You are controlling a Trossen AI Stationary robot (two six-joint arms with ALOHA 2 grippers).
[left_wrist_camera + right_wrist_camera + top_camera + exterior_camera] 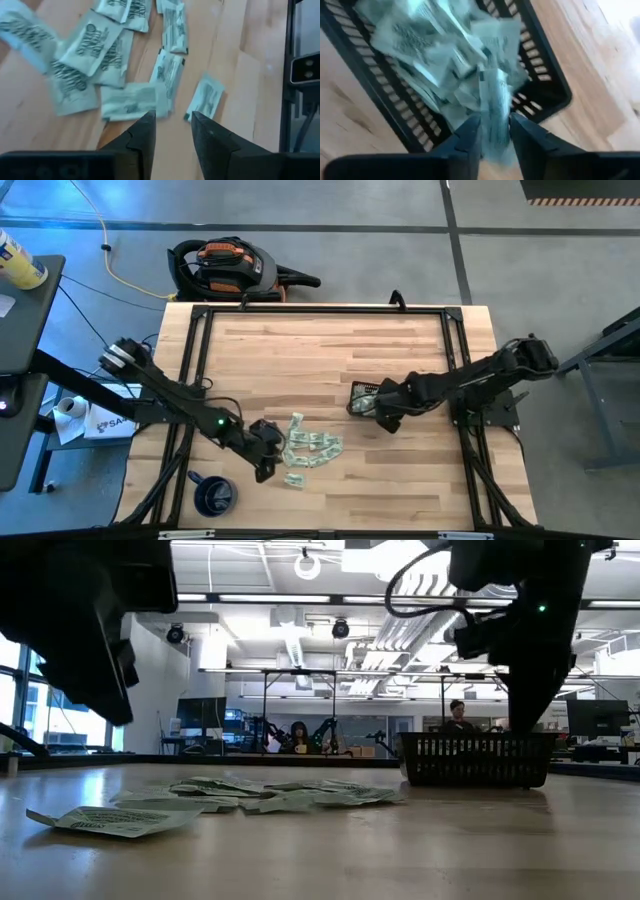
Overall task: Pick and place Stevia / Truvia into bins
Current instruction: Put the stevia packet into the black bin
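Several pale green and white sachets (312,444) lie flat in a loose pile on the wooden table, and they also show in the left wrist view (100,60) and the low view (270,795). One sachet (295,478) lies apart, nearer the front edge. My left gripper (172,122) hovers open and empty just above the pile's near-left side (272,450). The small black tray (360,394) stands right of the pile and holds several sachets (430,45). My right gripper (495,125) is over the tray (378,412), opening on one sachet. My right gripper is letting go of one sachet (495,100) between its two fingers, coming from above and slanting down. The sachet sticks out past the fingertips over the tray's inside (530,65), clear of the table. Which edge the fingers are on is blurred.
A dark blue mug (213,495) stands near the table's front left corner. A black frame (320,310) runs round the table. The tray's slatted wall (475,760) stands on the table's right half. Bare wood lies at the far side (320,345).
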